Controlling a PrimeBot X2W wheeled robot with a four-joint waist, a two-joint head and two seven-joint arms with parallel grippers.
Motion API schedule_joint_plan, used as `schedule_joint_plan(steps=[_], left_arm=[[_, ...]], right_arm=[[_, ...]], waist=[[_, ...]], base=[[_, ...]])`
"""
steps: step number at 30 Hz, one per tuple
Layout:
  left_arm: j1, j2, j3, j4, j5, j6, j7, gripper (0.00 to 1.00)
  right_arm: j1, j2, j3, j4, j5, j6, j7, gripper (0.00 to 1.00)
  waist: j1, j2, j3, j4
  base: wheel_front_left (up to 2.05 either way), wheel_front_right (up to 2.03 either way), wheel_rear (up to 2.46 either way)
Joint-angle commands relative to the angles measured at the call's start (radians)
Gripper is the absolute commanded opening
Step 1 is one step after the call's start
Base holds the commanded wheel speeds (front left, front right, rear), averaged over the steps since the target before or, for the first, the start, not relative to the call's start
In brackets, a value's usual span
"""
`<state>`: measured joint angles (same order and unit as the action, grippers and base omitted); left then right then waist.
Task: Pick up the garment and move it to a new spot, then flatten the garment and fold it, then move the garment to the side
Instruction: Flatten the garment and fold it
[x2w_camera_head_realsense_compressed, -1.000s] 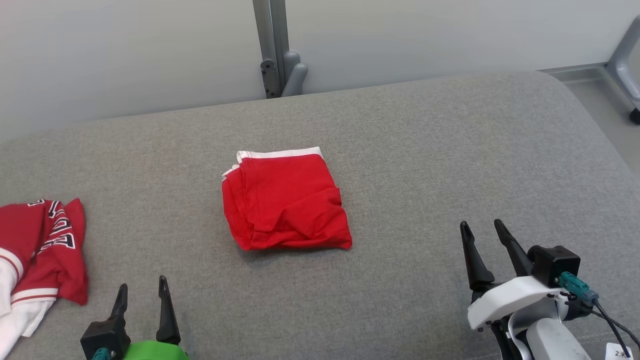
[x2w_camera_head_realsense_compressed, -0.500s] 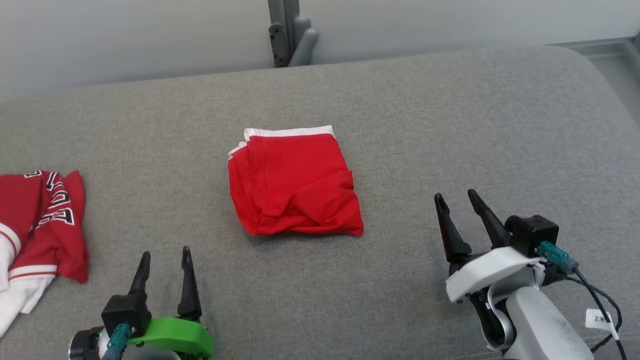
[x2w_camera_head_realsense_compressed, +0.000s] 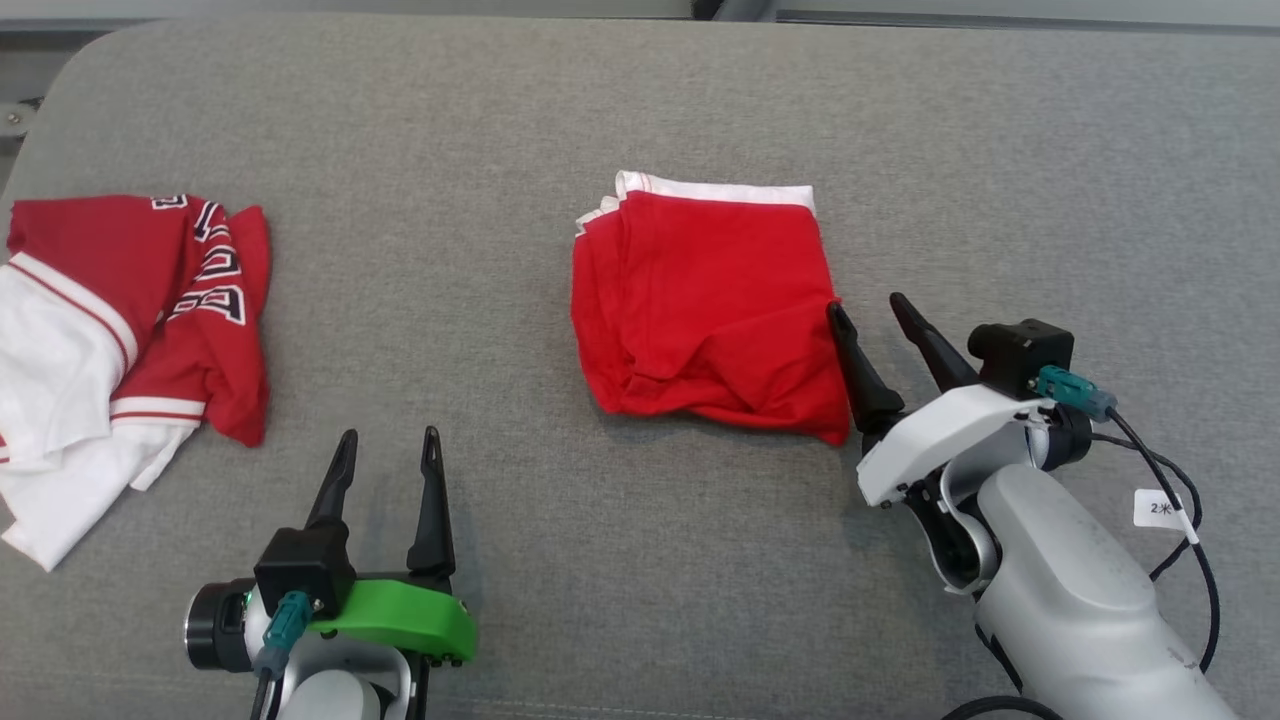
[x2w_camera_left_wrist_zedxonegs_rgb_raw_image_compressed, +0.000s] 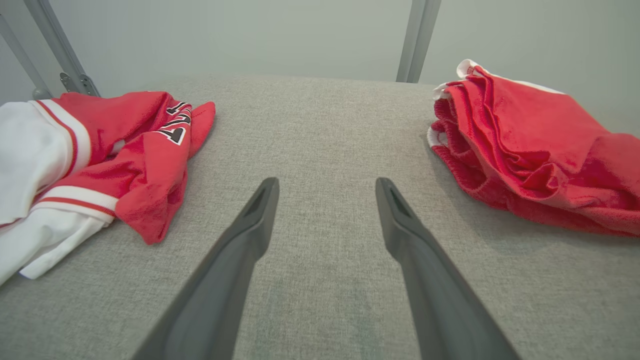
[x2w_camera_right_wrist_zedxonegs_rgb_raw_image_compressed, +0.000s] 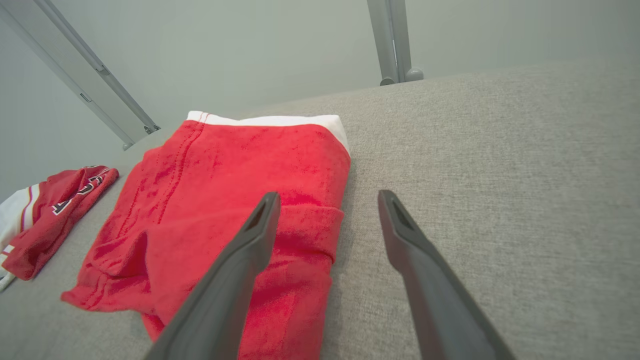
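The garment (x2w_camera_head_realsense_compressed: 700, 310) is a red folded bundle with a white band along its far edge, lying mid-surface on the grey cushion (x2w_camera_head_realsense_compressed: 500, 150). My right gripper (x2w_camera_head_realsense_compressed: 865, 303) is open at its right edge, the left finger over the red cloth and the right finger over bare cushion. In the right wrist view the garment (x2w_camera_right_wrist_zedxonegs_rgb_raw_image_compressed: 225, 190) runs under the left finger of that gripper (x2w_camera_right_wrist_zedxonegs_rgb_raw_image_compressed: 327, 196). My left gripper (x2w_camera_head_realsense_compressed: 389, 434) is open and empty over bare cushion, short of the garment and to its left. In the left wrist view its fingers (x2w_camera_left_wrist_zedxonegs_rgb_raw_image_compressed: 326, 182) frame grey fabric, the garment (x2w_camera_left_wrist_zedxonegs_rgb_raw_image_compressed: 530, 145) to the right.
A crumpled red and white jersey (x2w_camera_head_realsense_compressed: 120, 300) with black lettering lies at the left end of the cushion, also the jersey (x2w_camera_left_wrist_zedxonegs_rgb_raw_image_compressed: 125, 140) and the jersey (x2w_camera_right_wrist_zedxonegs_rgb_raw_image_compressed: 50, 200). Grey metal posts (x2w_camera_right_wrist_zedxonegs_rgb_raw_image_compressed: 390, 40) stand behind the cushion's far edge against a pale wall.
The head camera has tilted down and turned, shifting the whole picture. My right gripper has come in to the garment's right edge. Both grippers stay open; the garment lies as before.
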<state>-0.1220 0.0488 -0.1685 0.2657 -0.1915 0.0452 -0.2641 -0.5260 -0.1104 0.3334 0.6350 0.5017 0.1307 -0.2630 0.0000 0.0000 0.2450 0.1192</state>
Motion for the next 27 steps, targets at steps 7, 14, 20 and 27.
schedule_joint_plan(steps=[7,14,20,27], left_arm=[[-0.039,0.003,-0.024,-0.017,-0.006,0.015,0.000,1.00],[-0.051,0.003,-0.027,-0.015,0.007,0.021,0.000,1.00],[-0.048,0.004,-0.009,-0.003,0.026,-0.001,0.000,1.00],[-0.042,0.004,0.006,0.023,0.050,-0.039,0.000,1.00]], right_arm=[[-0.096,-0.004,0.010,0.163,0.067,0.000,-0.003,1.00],[-0.117,-0.012,0.076,0.189,0.154,0.001,0.000,0.00],[-0.080,-0.018,0.039,0.132,0.135,-0.001,0.000,0.00],[0.001,-0.003,0.003,0.096,0.113,-0.001,0.000,0.00]], waist=[[0.0000,0.0000,0.100,0.115],[0.0000,0.0000,0.098,0.102],[0.0000,0.0000,0.042,-0.002],[0.0000,0.0000,-0.046,-0.246]], base=[[0.00,0.00,0.00],[0.00,0.00,0.00],[0.00,0.00,0.00],[0.00,0.00,0.00]])
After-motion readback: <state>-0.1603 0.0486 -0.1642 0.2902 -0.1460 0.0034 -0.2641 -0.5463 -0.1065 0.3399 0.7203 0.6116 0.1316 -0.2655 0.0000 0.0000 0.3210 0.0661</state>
